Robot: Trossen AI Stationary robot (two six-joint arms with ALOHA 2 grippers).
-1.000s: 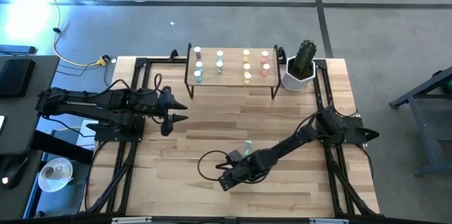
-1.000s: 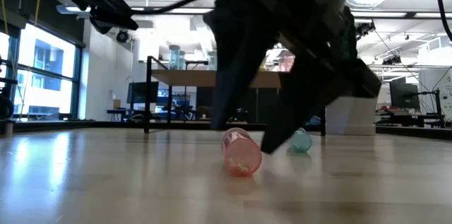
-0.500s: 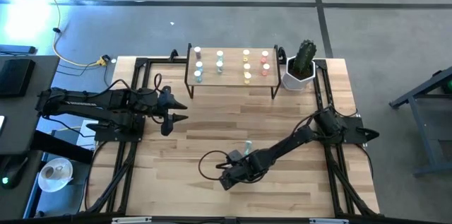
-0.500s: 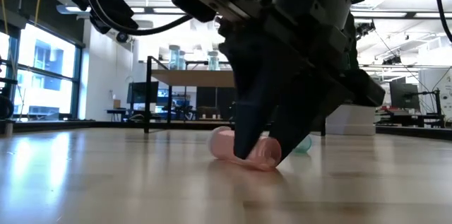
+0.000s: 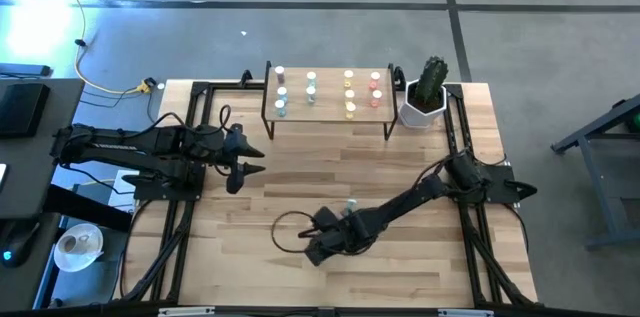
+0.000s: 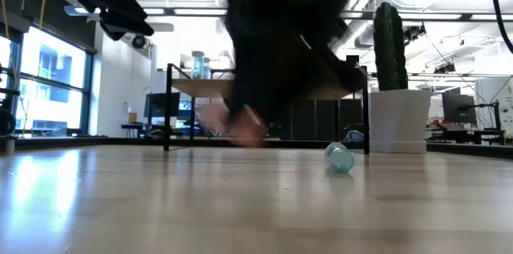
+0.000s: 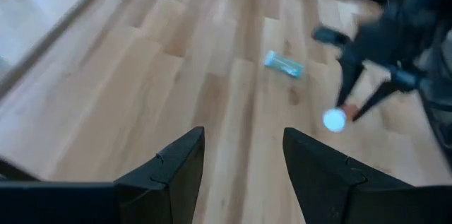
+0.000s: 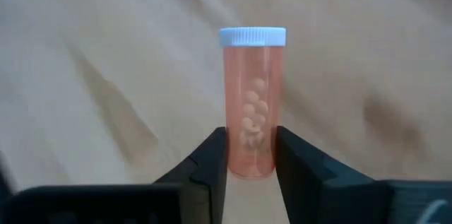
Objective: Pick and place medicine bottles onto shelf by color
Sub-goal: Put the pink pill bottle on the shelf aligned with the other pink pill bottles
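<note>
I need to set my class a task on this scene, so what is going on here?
The right gripper has closed on a pink medicine bottle with a white cap above the near middle of the wooden table. A teal bottle lies on its side nearby. Other small bottles already stand on the low light-wood shelf at the far edge. The left gripper waits open, empty, off to the left.

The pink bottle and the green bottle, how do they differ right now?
The pink bottle is clamped between the right gripper fingers, off the table; the green bottle lies loose on its side on the table. Pink shows a white cap; green's cap is unclear. Both are small cylinders.
</note>
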